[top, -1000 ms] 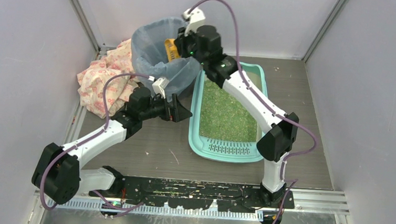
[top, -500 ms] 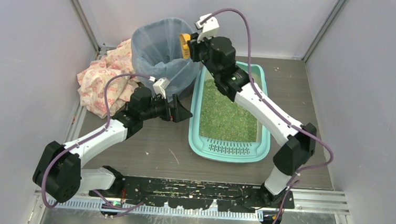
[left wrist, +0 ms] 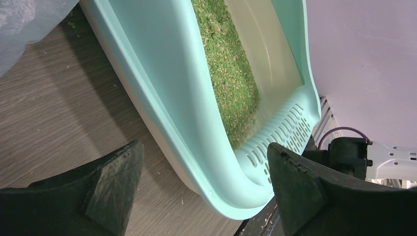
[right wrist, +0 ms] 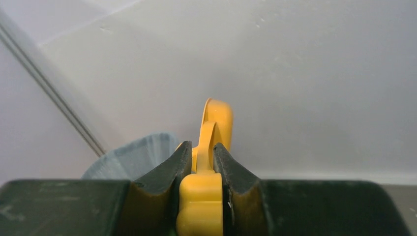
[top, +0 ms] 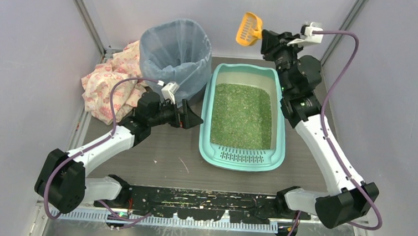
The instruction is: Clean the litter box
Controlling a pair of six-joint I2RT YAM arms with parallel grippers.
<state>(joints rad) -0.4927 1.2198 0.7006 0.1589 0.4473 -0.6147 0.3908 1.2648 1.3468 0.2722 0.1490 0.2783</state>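
The teal litter box (top: 205, 130) lies mid-table with green litter and its slotted grate step at the near end; its rim also shows in the left wrist view (left wrist: 196, 123). My right gripper (top: 266, 40) is shut on the handle of the orange slotted scoop (top: 248, 28), held high above the box's far edge; the scoop also shows in the right wrist view (right wrist: 209, 162). My left gripper (top: 195, 118) is open, its jaws hanging beside the middle of the box's left rim without touching it.
A blue-grey bag-lined round bin (top: 175, 54) stands at the far left of the box; its edge shows in the right wrist view (right wrist: 133, 155). A patterned cloth (top: 111, 80) lies left of the bin. Grey walls close in on three sides.
My right arm has swung the scoop out of the bin, up and to the right, to above the middle of the box's far edge. The left arm has not moved.
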